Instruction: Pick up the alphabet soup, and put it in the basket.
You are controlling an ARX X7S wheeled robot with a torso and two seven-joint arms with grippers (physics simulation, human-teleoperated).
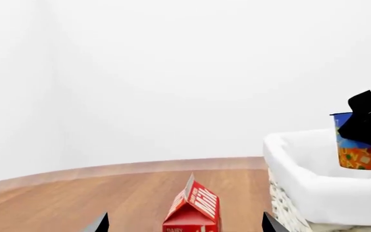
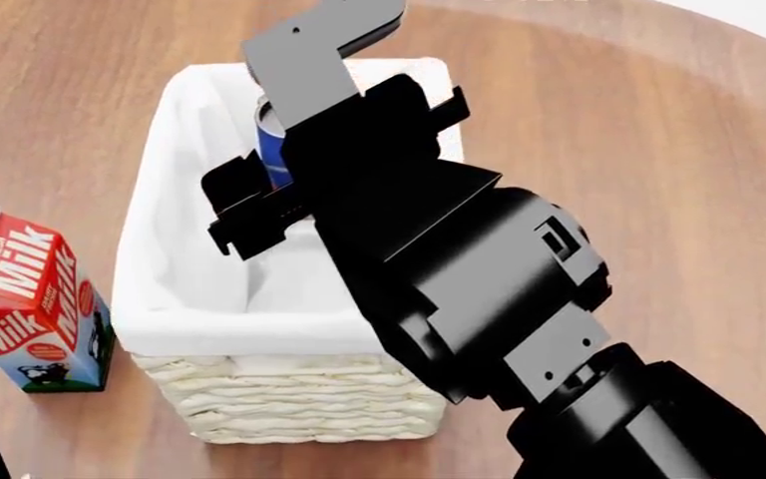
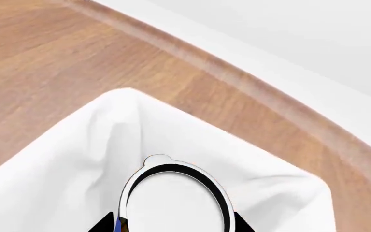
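The alphabet soup [image 3: 172,203], a can with a blue and orange label and a pale top, sits between my right gripper's [image 3: 172,224] dark fingertips, which press on both its sides. In the head view the can [image 2: 271,150] shows only as a blue sliver behind the black arm, inside the cream wicker basket [image 2: 184,299] with its white lining. The left wrist view shows the can [image 1: 356,150] upright inside the basket [image 1: 314,183], its base showing above the near rim, with the right gripper [image 1: 369,121] on it. My left gripper [image 1: 182,224] is open, low over the floor.
A red milk carton [image 2: 31,299] stands left of the basket on the wooden floor. It is just ahead of my left gripper, in line with the gap between the fingers, as the carton [image 1: 195,208] shows in the left wrist view. A white wall rises behind.
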